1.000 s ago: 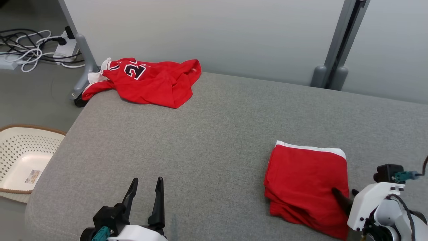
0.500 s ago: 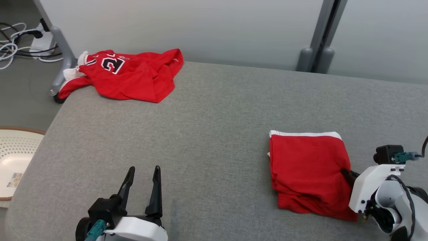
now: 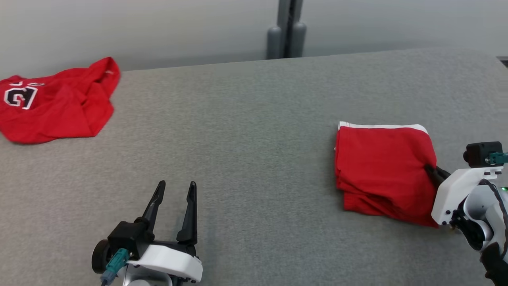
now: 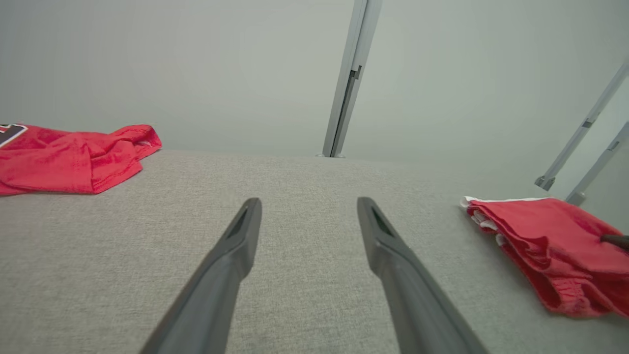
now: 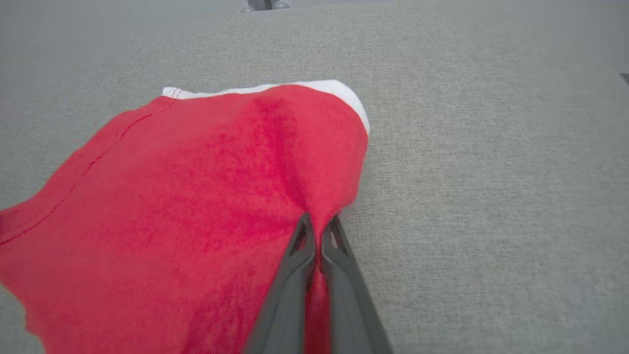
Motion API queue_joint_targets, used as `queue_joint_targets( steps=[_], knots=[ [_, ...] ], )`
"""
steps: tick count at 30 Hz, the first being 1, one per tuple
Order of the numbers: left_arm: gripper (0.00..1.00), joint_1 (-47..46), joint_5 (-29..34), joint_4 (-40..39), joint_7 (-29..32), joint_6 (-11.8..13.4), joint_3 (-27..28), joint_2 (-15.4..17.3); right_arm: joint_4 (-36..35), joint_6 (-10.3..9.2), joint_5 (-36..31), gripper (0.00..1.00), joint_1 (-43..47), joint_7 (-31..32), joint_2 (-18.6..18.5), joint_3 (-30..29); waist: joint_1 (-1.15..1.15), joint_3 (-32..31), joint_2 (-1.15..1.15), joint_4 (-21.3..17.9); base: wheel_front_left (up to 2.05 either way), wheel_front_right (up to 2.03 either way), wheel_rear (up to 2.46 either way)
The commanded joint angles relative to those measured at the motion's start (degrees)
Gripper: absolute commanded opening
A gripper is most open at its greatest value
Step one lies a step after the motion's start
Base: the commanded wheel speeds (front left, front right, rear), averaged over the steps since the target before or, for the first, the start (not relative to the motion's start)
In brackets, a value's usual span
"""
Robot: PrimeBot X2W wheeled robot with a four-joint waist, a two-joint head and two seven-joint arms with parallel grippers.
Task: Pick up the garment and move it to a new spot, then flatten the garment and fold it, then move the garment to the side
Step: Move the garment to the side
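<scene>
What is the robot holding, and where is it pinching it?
The right claw pinches the folded red garment at its right edge. The left claw holds nothing.

Grey fabric tabletop point(image 3: 246, 119), wide and flat. Behind it, pale grey wall panels point(image 3: 158, 28) meet at a grey post point(image 3: 286, 24). Two slanted grey struts point(image 4: 580, 132) at right. Light even and soft.

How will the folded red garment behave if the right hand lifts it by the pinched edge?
Probably floppy: the cloth of the folded red garment puckers where the right hand pinches it. Its loose layers at the near edge would likely fall open. It looks thin and light, so dragging it over the grey surface may bunch it.
</scene>
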Motion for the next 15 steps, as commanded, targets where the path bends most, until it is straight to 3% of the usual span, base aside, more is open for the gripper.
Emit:
queue_joint_targets(
  steps=[1, 7, 15],
  knots=[
    [1.00, -1.10, 0.40, -0.01, 0.01, -0.29, 0.13, 0.41, 0.36, -0.01, 0.45, 0.00, -0.78, -0.88, -0.41, 0.15, 0.00, 1.92, 0.00, -4.75, 0.00, 0.00, 0.00],
    [1.00, -2.74, 1.16, 0.36, 0.01, -0.79, -0.63, 0.61, 2.76, -0.01, 0.49, 0.00, -3.04, -3.45, -0.29, 0.57, 0.00, 3.00, 0.00, -8.30, 0.00, 0.00, 0.00],
    [1.00, -4.56, 1.49, -0.74, 0.36, -0.60, -1.23, 1.44, 7.97, -0.01, -3.21, 0.00, -9.27, -7.71, -1.52, 2.55, 0.00, 6.08, 0.00, -7.37, 0.00, 0.00, 0.00]
  ],
)
